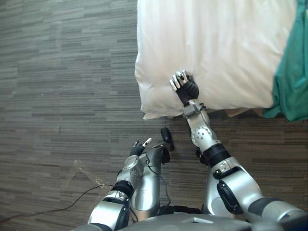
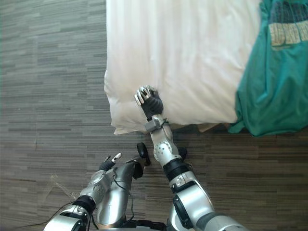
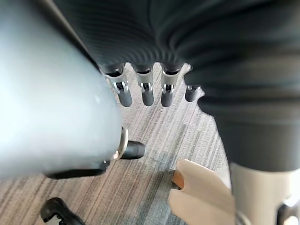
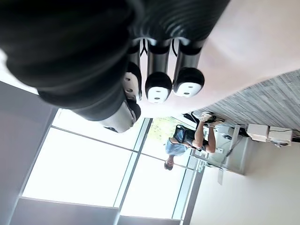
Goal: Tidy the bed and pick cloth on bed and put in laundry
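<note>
A: Where is the right hand [image 1: 183, 85]?
B: On the white bedcover [image 1: 221, 43] near its corner, curled and empty, probably to smooth it. The left hand [image 1: 140, 147] hangs slack over the floor [image 1: 62, 72].
A: The green cloth [image 2: 269, 77]?
B: Untouched, at the bed's right edge.

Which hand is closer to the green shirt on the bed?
Right. The right hand rests on the white duvet, the green shirt farther along; the left hand hangs over the floor.

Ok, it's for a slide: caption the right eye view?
Right hand on the white duvet near its corner, teal printed T-shirt lying farther right, left hand above grey striped floor.
</note>
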### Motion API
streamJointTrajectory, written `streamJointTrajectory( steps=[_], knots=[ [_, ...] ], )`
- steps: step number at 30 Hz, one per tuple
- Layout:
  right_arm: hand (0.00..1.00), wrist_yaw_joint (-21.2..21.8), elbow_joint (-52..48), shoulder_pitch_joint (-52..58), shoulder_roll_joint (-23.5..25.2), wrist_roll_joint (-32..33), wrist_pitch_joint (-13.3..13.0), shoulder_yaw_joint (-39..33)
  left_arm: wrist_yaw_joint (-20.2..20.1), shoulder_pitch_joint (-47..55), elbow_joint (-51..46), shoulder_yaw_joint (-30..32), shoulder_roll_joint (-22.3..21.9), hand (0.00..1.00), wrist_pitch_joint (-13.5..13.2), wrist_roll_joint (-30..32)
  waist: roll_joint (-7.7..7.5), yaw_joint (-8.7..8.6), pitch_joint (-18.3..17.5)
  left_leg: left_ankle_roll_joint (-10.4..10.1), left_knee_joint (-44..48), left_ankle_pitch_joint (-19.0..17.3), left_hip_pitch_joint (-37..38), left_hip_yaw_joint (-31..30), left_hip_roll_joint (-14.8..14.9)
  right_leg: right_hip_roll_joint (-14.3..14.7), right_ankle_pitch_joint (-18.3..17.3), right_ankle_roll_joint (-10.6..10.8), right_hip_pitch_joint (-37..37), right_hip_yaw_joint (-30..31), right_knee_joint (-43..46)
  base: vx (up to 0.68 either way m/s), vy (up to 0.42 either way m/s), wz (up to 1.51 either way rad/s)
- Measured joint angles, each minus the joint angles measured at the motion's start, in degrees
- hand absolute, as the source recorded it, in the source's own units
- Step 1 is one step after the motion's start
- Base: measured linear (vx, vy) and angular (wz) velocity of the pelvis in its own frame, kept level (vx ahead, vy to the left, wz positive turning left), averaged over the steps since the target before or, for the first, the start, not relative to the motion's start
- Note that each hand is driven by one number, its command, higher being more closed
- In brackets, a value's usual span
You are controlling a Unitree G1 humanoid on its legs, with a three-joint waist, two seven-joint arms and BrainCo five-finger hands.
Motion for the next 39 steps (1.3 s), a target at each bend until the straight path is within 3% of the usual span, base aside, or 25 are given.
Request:
streamJointTrajectory(
  steps=[4, 7, 10, 15, 19, 20, 22, 28, 32, 39],
  knots=[
    [1.0, 1.3, 2.5, 13.1, -0.7, 1.9, 0.1, -7.9, 1.5, 0.1, -2.5, 0.0, -0.7, 0.0, 0.3, -0.1, -0.28, -2.0, 0.2, -0.1, 0.3, -0.8, -0.1, 1.7, 0.7, 1.0, 0.3, -0.3, -0.6, 1.7, -1.3, -0.01, -0.005, -0.29],
    [1.0, 3.0, 5.4, 24.6, -6.9, 4.1, 0.5, -12.9, 2.4, 0.8, -4.0, 0.1, -0.2, 0.0, 0.4, -0.1, -1.81, -3.91, 1.0, -0.2, -0.7, -1.4, 1.8, 3.9, 1.1, 1.9, 1.3, -0.5, 0.3, 3.5, -3.3, 0.09, -0.007, -0.38],
    [1.0, 7.0, 6.7, 30.6, -8.9, 4.0, 1.5, -14.8, 2.6, 1.3, -4.2, 0.0, 0.4, 0.0, 1.2, -0.2, -2.27, -6.58, 1.2, -0.5, -0.7, -2.5, 5.0, 4.6, 1.8, 2.8, 2.7, 0.8, 3.7, 3.7, -5.3, 0.12, 0.0, -0.29],
    [1.0, 11.5, 11.5, 32.8, -9.0, 3.1, 4.5, -16.1, 1.9, 3.8, -7.3, 0.1, 1.9, 0.0, 1.2, 0.2, -3.11, -7.09, 1.1, -1.3, -2.7, -2.7, 9.8, 5.8, 2.4, 4.1, 2.7, 1.0, 8.1, 4.2, -7.9, 0.13, -0.023, -0.18],
    [1.0, 12.6, 15.6, 33.9, -9.2, -3.2, 6.5, -20.0, -0.8, 8.1, -7.3, 1.1, 2.1, 0.0, 1.3, 1.2, -3.2, -7.33, 1.0, -1.6, -7.0, -1.5, 15.6, 6.3, 1.5, 5.0, 3.6, 2.1, 14.1, 3.9, -12.5, 0.14, 0.003, -0.04],
    [0.0, 12.8, 17.0, 34.9, -9.0, -6.1, 7.1, -20.8, -2.4, 10.1, -7.3, 2.1, 2.0, 0.0, 1.3, 1.4, -3.25, -7.27, 0.8, -2.1, -9.2, -1.1, 18.7, 6.5, 1.2, 5.5, 4.3, 2.3, 17.5, 3.7, -15.1, 0.16, 0.005, -0.07],
    [0.0, 12.8, 19.3, 35.7, -8.9, -9.0, 7.5, -21.6, -3.9, 12.2, -7.0, 2.5, 2.2, 0.0, 1.3, 1.9, -3.33, -7.3, -0.8, -2.3, -11.4, -0.7, 20.8, 6.7, 0.7, 5.8, 4.7, 2.7, 19.7, 3.3, -17.1, 0.17, 0.006, -0.01],
    [0.0, 10.4, 25.7, 40.4, -8.2, -21.9, 6.4, -26.2, -10.3, 17.9, -3.1, 4.7, 2.0, 0.0, 1.4, 11.8, -3.74, -7.25, -10.7, -3.8, -19.6, 0.9, 30.9, 6.9, -1.4, 6.5, 5.3, 3.5, 29.9, 2.3, -24.1, 0.13, 0.008, 0.01],
    [0.0, 8.1, 26.7, 40.6, -7.5, -29.3, 5.3, -28.2, -11.7, 18.8, -0.8, 4.6, 2.0, 0.0, 2.4, 17.0, -4.15, -7.23, -12.3, -4.3, -21.9, 1.3, 35.1, 6.8, -1.7, 6.9, 5.3, 3.6, 34.2, 1.4, -25.8, 0.03, -0.002, 0.03],
    [0.0, 7.1, 26.5, 41.5, -6.2, -30.0, 4.1, -28.3, -12.1, 20.0, 0.8, 4.3, 2.4, 0.0, 2.4, 19.4, -4.66, -7.02, -13.9, -4.6, -23.6, 2.0, 37.3, 7.5, -1.5, 7.4, 4.8, 3.0, 35.2, 1.4, -25.9, -0.05, -0.016, -0.04]
  ],
)
